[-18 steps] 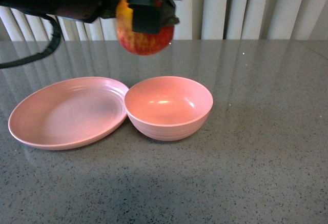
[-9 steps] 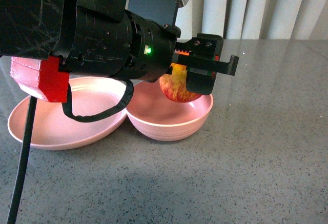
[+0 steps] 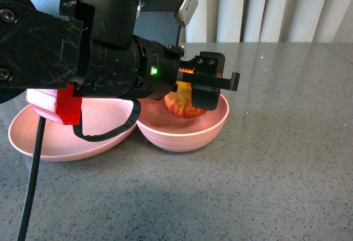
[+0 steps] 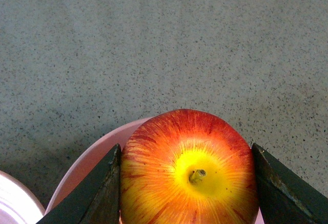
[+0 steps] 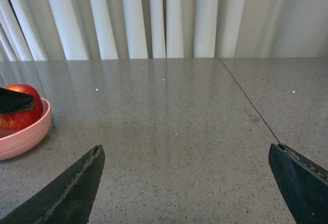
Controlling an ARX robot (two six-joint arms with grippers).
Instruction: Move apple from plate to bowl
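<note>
The red and yellow apple (image 3: pixel 179 107) is held between the fingers of my left gripper (image 3: pixel 203 93), low inside the deep pink bowl (image 3: pixel 182 137). In the left wrist view the apple (image 4: pixel 189 152) shows its yellow stem patch, clamped between both dark fingers (image 4: pixel 105 188), with the bowl's rim (image 4: pixel 84 165) under it. The flat pink plate (image 3: pixel 33 136) lies left of the bowl, touching it, partly hidden by my left arm. My right gripper (image 5: pixel 187 183) is open and empty over bare table; from it the apple (image 5: pixel 20 120) and bowl (image 5: pixel 25 138) show far off to one side.
The grey speckled table (image 3: pixel 276 169) carries only the plate and bowl. White curtains (image 3: pixel 265 9) hang behind its far edge. A seam (image 5: pixel 246 98) runs across the tabletop in the right wrist view. My left arm's black cable (image 3: pixel 33 186) hangs in front of the plate.
My left gripper has come down with the apple from high above the bowl into the bowl, and it now sits lower than half a second ago.
</note>
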